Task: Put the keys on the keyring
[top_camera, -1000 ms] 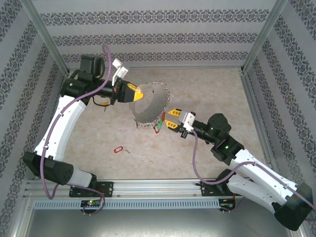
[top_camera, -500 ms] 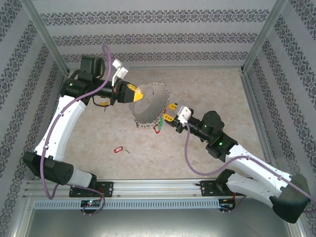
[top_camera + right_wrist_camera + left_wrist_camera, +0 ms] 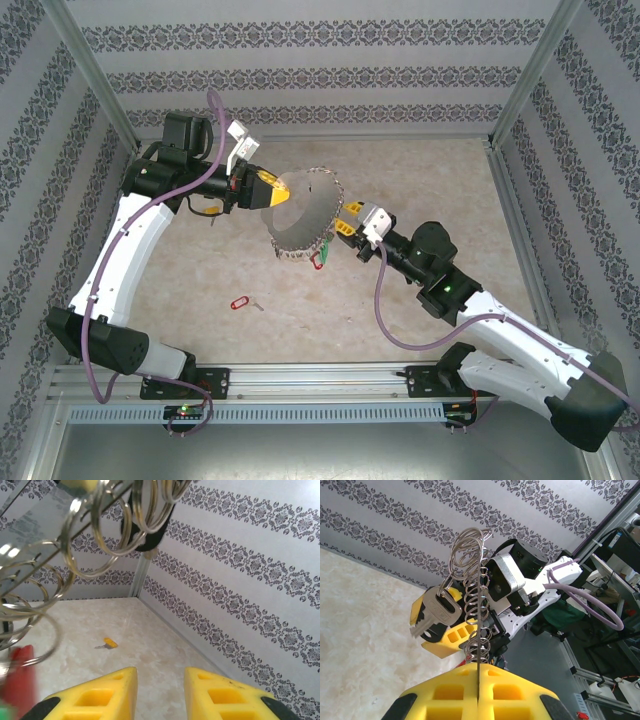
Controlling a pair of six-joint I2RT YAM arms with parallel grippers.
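While the left gripper [image 3: 278, 188] clamps the keyring [image 3: 337, 195] aloft, edge offered rightward, the right gripper [image 3: 346, 219] hovers just beside it, jaws parted and empty; one red-tagged key [image 3: 238, 302] lies on the table [image 3: 430, 180], probably next up.

You see the R gripper [image 3: 160, 674] at the bottom, yellow fingers [image 3: 100, 695] apart. Blurred wire rings [image 3: 115, 535] hang top left, w/ a blurred red tag [image 3: 17, 680] lower left. A yellow-tagged key [image 3: 108, 643] lies on the table [image 3: 165, 652].
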